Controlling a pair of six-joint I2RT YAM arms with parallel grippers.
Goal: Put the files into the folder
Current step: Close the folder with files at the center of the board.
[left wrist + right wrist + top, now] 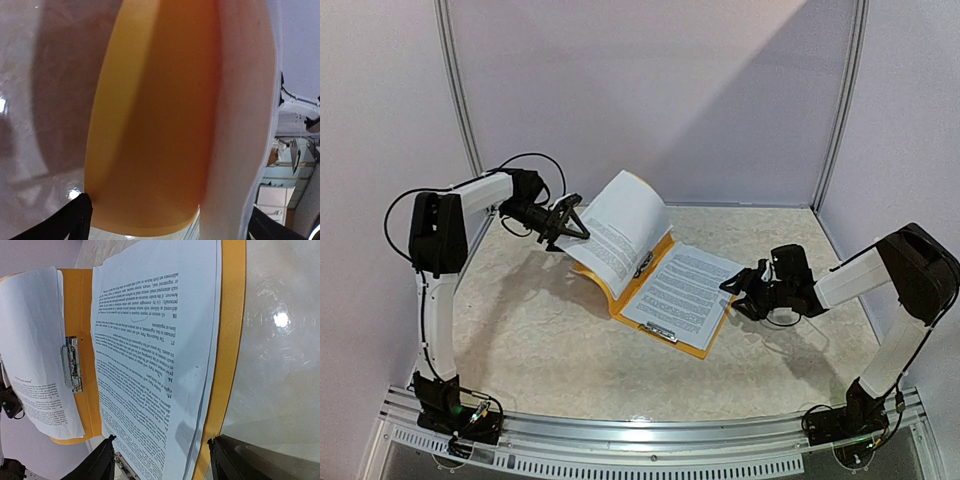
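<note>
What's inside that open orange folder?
Inside the folder, a printed sheet lies on the flat half, a second sheet rests against the raised cover, and a metal clip sits near the spine. Whether more sheets lie under them is hidden.

In the left wrist view the folder (150,125) is filling the frame as an orange blur and running off the top edge. The left claw (170,206) is showing only two dark finger stubs in the bottom corners. From above, the raised files (625,225) are hiding most of the folder's left flap, and their print is coming through too small to read. In the right wrist view, the right claw (162,440) is getting cut off by the bottom edge.
</note>
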